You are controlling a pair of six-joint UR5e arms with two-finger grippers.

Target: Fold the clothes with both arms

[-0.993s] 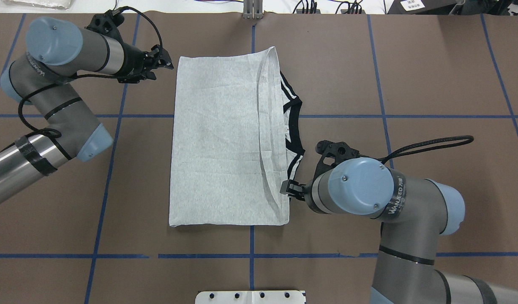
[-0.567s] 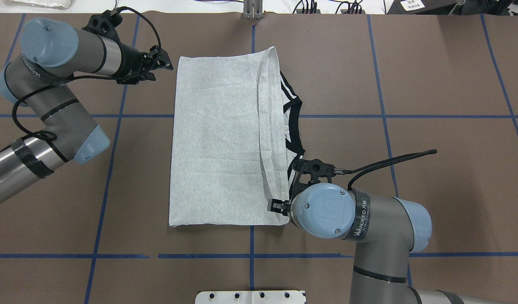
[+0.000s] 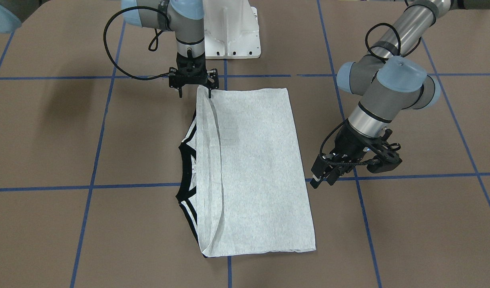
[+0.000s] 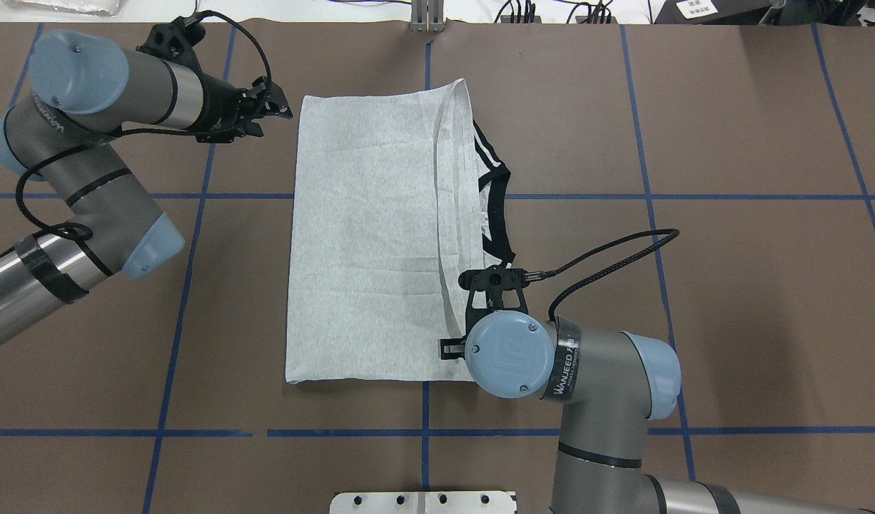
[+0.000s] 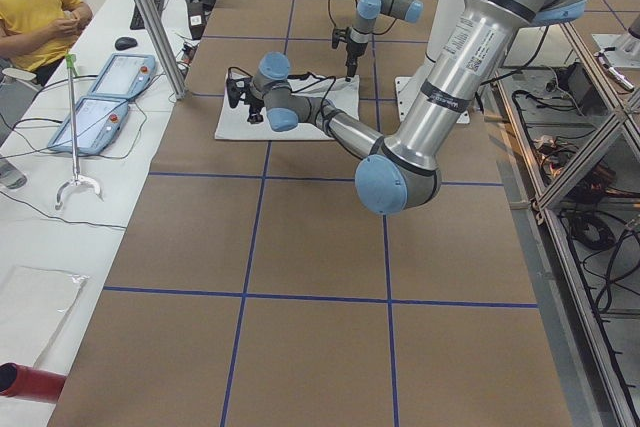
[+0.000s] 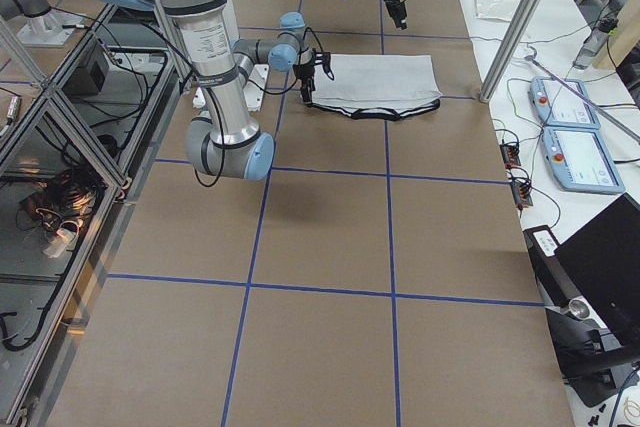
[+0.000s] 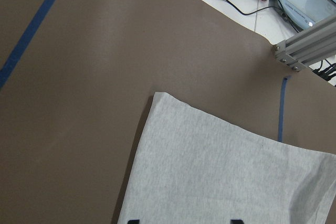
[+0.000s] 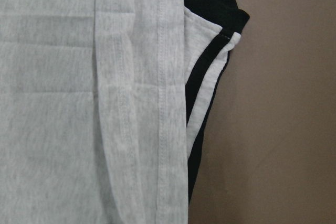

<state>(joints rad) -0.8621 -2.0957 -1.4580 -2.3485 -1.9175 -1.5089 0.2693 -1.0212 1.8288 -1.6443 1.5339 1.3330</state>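
T-shirt (image 4: 366, 235) flat; right end effector (image 3: 194, 95) over hem corner.

The folded heather-grey T-shirt (image 4: 366, 243) shows black neck trim and black-and-white stripes. The flat brown worktop (image 4: 751, 321) carries a blue line grid.

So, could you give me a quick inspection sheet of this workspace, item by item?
Surface: brown table marked with blue tape lines.
Job's things: grey T-shirt lying flat and folded, black collar trim poking out on one side.
Clutter: nothing seen.
Grippers: left gripper open, beside the shirt, not touching; right gripper open at a shirt corner.
Cables: a black cable loops from each wrist.
Surroundings: white pedestal, control tablets on a side bench, seated person.
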